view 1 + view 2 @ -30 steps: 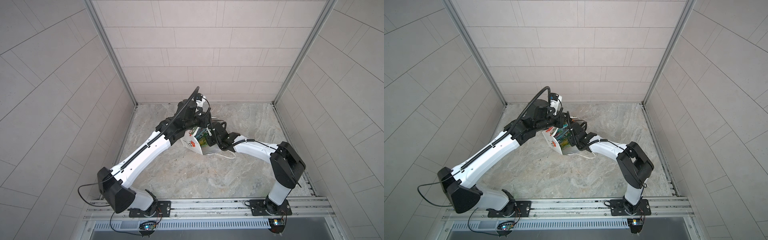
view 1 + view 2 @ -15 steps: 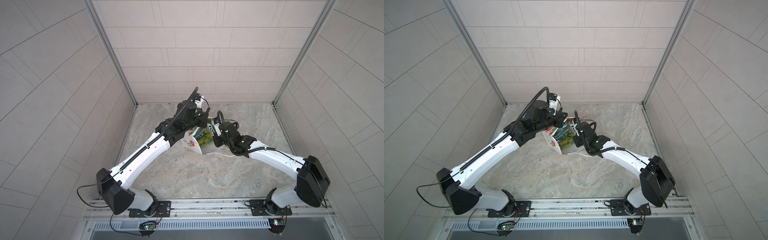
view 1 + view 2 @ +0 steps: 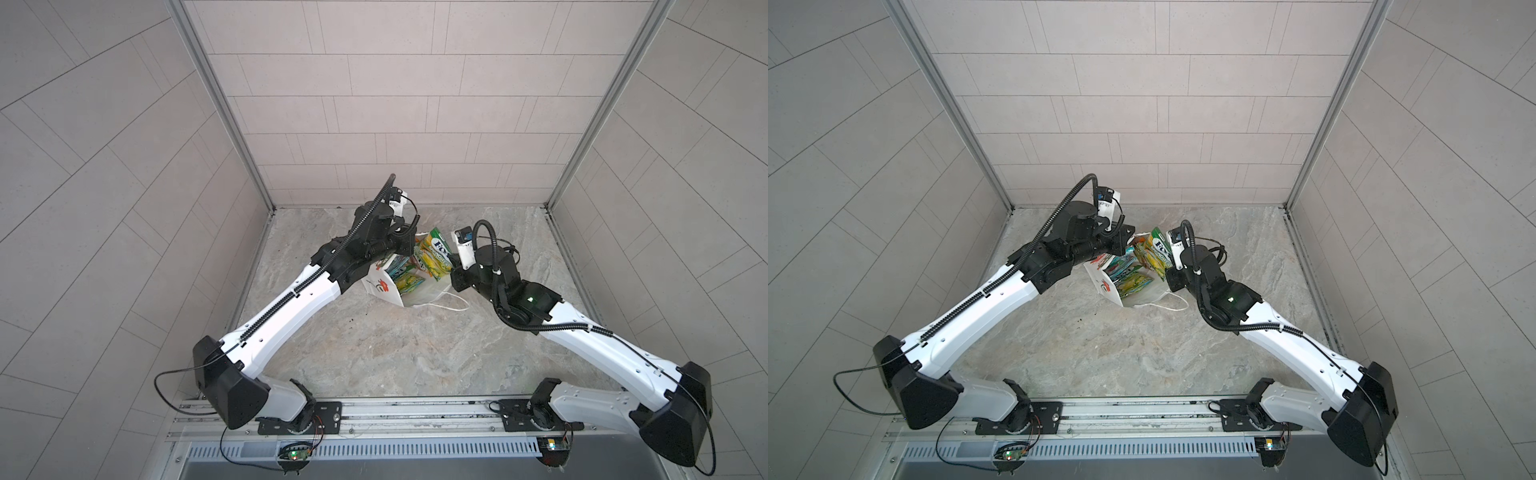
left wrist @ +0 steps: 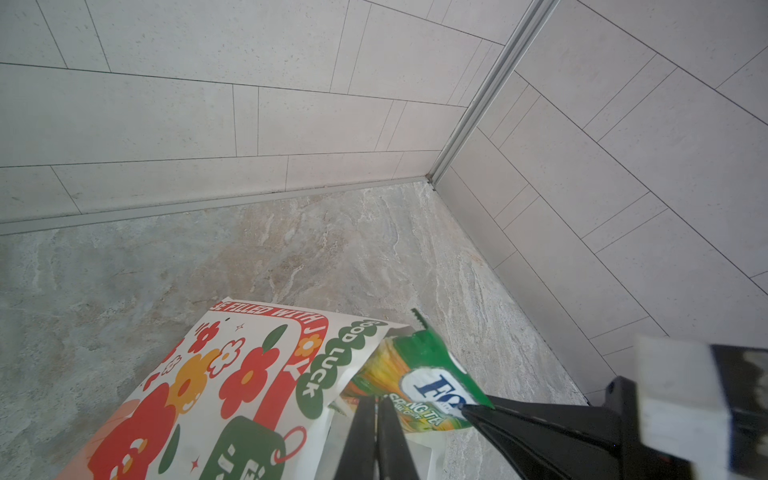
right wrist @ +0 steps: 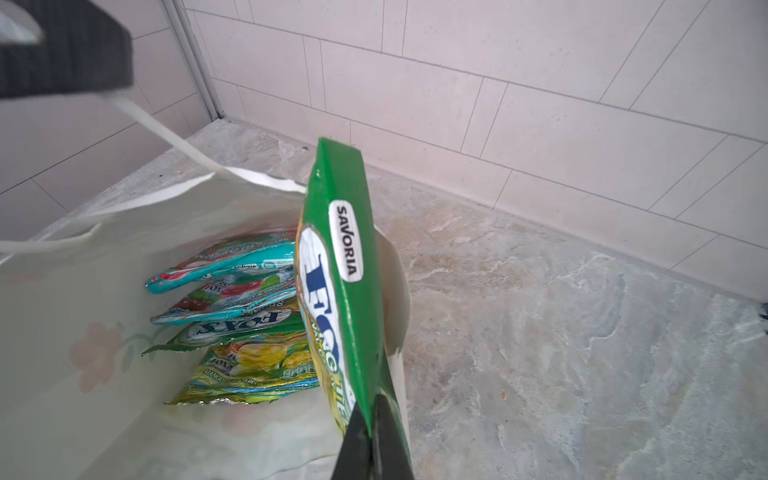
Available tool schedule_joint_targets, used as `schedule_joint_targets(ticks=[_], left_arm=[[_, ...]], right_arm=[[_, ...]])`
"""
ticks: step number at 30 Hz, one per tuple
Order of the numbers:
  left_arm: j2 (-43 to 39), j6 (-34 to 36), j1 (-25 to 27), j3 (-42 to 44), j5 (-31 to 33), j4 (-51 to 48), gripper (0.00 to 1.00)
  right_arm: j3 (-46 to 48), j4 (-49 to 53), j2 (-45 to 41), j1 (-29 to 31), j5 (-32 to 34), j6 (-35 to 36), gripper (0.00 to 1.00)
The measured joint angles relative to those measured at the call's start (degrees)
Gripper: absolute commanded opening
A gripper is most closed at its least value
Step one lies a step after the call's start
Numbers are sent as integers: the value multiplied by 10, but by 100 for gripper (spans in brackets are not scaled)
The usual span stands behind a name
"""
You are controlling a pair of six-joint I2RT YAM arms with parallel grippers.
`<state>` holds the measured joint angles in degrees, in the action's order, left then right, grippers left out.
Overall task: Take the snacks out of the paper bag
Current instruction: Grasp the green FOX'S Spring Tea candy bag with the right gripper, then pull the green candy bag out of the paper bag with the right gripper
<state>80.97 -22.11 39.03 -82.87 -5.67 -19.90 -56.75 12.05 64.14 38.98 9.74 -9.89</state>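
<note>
Surface: marbled tabletop [image 3: 374, 353], tiled walls [image 3: 395, 104].
Paper bag [image 3: 384, 289]: centre, mouth open, snacks [image 5: 245, 316] inside.
Left gripper [image 4: 376, 415]: pinching bag handle, 12 o'clock.
Right gripper [image 5: 369, 419]: clamping green-yellow packet [image 5: 340, 266], raised at bag's 2 o'clock.

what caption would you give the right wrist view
Right gripper holds a green packet at the open paper bag mouth, more packets inside.

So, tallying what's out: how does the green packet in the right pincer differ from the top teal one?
The green packet is clamped in the right pincer; the teal packet is ungripped. The green packet stands upright over the paper bag; the teal packet lies stacked inside. Both are glossy.
</note>
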Motion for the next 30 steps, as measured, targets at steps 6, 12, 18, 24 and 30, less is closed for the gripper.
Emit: schedule_joint_targets(ticks=[6,12,18,24,30], left_arm=[[0,-1,0,2,-1,0,0],[0,-1,0,3,-5,0,0],[0,-1,0,3,-7,0,0],[0,-1,0,5,-8,0,0],[0,-1,0,5,-15,0,0]], right_arm=[[-10,24,-39,-2,29,18,0],[-47,45,-62,-9,52,31,0],[-82,60,-80,-27,66,38,0],[-112,86,-84,-62,69,32,0],[-112,110,-72,-142,32,1,0]])
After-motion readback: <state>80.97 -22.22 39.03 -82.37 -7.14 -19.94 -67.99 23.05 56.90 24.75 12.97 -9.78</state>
